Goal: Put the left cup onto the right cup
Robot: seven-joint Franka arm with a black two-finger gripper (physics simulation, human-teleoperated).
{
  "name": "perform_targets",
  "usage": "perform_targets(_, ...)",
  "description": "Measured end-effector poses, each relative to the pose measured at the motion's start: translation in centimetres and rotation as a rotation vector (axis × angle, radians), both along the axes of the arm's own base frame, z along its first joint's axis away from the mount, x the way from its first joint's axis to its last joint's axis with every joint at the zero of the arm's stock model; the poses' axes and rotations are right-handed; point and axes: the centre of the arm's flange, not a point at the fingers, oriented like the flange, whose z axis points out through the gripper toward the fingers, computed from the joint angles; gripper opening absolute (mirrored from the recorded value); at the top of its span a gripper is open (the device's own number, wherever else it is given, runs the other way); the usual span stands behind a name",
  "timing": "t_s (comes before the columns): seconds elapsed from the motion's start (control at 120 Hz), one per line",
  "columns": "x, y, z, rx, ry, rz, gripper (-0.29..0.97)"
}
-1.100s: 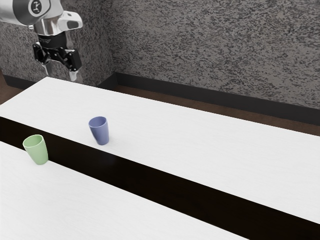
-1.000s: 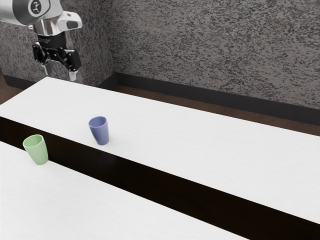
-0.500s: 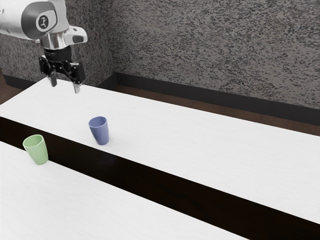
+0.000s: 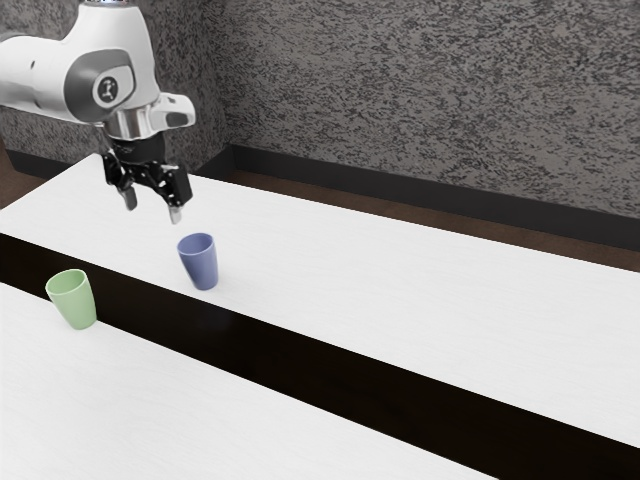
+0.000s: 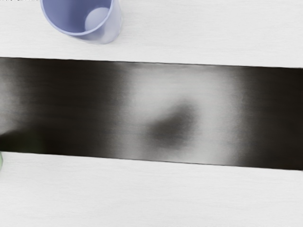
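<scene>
1. My gripper [image 4: 152, 208] hangs in the air with its fingers spread wide. It holds nothing, so it is ready to go around a cup.
2. It is up above the blue cup [image 4: 198, 260], a bit to the side, and does not touch it.
3. The green cup [image 4: 72, 298] stands apart, at the exterior view's left. Both stand mouth up on the counter [image 4: 420, 290], by the dark strip [image 4: 300, 360].
4. The blue cup is empty; I see its bottom.
5. No cup is stacked yet.

left cup [image 4: 72, 298]: on the worktop [image 4: 420, 290], at the exterior view's left
right cup [image 4: 198, 260]: right of it, farther back, apart
</scene>
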Motion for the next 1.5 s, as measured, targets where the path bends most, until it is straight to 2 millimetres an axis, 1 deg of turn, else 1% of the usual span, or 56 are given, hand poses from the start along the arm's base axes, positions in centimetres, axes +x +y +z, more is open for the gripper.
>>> perform_targets(0.108,-1.1,-2.7,0.1,-0.001,-0.009,-0.046,0.68)
perform_targets(0.142,-1.5,-3.0,0.2,-0.001,-0.013,-0.052,0.68)
perform_targets(0.183,-1.9,-3.0,0.2,-0.001,-0.015,-0.050,0.68)
perform_targets(0.35,-2.9,-1.4,0.0,-0.002,-0.019,-0.016,0.68)
perform_targets(0.508,-3.2,0.8,-0.2,-0.007,-0.019,0.029,0.68)
perform_targets(0.825,-4.7,3.5,-2.3,-0.017,0.009,0.090,0.68)
perform_targets(0.95,-4.9,4.5,-2.5,-0.013,0.008,0.109,0.68)
perform_targets(1.067,-5.4,5.8,-3.0,-0.011,0.014,0.134,0.68)
perform_targets(1.3,-5.9,8.4,-3.1,0.014,0.011,0.164,0.68)
perform_targets(1.408,-5.9,9.9,-3.4,0.020,0.000,0.174,0.68)
perform_targets(1.5,-5.6,10.5,-3.7,0.025,-0.012,0.163,0.68)
